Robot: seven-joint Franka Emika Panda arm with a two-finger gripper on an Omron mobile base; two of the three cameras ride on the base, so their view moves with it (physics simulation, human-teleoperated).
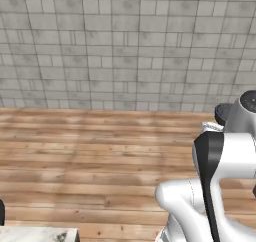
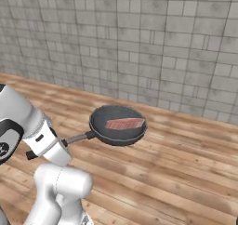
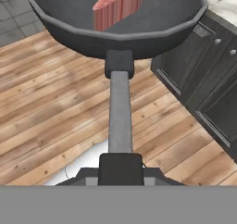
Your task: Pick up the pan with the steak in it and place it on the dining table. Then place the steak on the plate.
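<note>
Pan is carried level in the air above the wooden floor, steak lying flat inside. Pincer is clamped on the far end of the handle, whose long axis runs straight ahead to the bowl; dining surface corner lies low and left of the base

One pan, one steak, one dark cabinet with two doors

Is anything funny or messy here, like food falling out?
Nothing has spilled. The pan is up in the air over the wooden floor, held by its handle in the shut gripper. The steak lies inside the pan. In the hand view it looks tipped, but that camera is tilted.
</note>
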